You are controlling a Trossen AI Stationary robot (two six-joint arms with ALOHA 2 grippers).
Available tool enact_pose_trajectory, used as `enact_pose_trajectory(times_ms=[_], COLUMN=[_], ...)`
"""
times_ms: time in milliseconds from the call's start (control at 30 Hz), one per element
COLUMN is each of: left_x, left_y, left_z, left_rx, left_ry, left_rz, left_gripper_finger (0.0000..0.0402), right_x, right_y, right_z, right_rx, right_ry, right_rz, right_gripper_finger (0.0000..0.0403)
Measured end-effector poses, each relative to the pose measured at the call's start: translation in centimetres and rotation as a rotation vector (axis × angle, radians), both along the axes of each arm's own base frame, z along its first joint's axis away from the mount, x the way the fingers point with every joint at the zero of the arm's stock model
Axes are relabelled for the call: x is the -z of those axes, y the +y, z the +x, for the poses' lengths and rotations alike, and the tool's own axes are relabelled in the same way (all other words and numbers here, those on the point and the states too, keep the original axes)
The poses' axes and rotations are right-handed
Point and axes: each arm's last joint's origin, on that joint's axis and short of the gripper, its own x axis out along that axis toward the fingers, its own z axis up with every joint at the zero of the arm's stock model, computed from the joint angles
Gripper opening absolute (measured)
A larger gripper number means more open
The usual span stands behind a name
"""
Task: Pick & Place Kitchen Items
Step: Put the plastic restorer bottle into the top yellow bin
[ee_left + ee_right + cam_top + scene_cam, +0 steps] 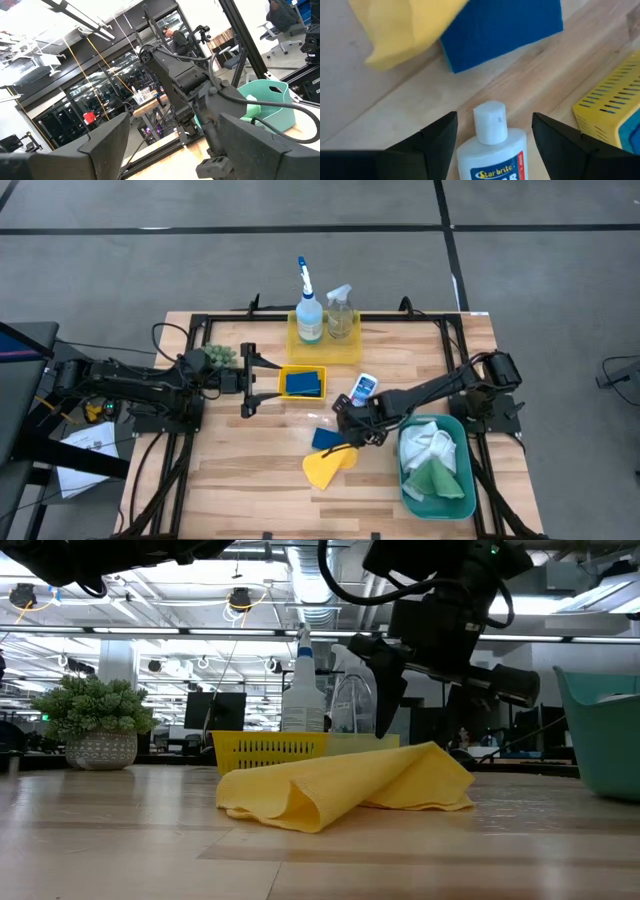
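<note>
R gripper [492,132] is held w/ fingers apart, small white bottle [492,150] lying between them, apparently ungripped; blue sponge [500,30] and yellow cloth [402,27] are seen just beyond. L gripper [247,381], fingers spread, is hovering beside a yellow tray [284,392].

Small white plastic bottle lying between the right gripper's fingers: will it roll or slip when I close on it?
The small white plastic bottle lies on its side on the wooden table, so its round body could roll if nudged. Smooth plastic looks somewhat slippery. The open right gripper straddles it, which should limit rolling.
</note>
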Motion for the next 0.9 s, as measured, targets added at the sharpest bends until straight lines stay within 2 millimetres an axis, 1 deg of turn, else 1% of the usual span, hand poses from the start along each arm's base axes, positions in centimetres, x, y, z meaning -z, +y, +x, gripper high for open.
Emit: enact_pose_trajectory(times_ms=[167, 567, 733, 900], left_x=[0.0, 0.0, 0.0, 0.0], left_y=[0.0, 0.0, 0.0, 0.0], left_z=[0.0, 0.0, 0.0, 0.0], left_rx=[0.0, 0.0, 0.0, 0.0], left_ry=[0.0, 0.0, 0.0, 0.0], left_rz=[0.0, 0.0, 0.0, 0.0], left_gripper_finger=[0.0298, 0.0298, 0.0298, 0.0298], right_x=[0.0, 0.1, 1.3, 1.8], right_y=[-0.4, -0.4, -0.9, -1.0], right_z=[0.1, 0.2, -0.2, -0.6], right_rx=[0.007, -0.008, -0.01, -0.012], right_ry=[0.004, 0.001, -0.021, 0.0], right_rz=[0.022, 0.078, 0.102, 0.095], right_gripper_finger=[0.0248, 0.0248, 0.0248, 0.0248])
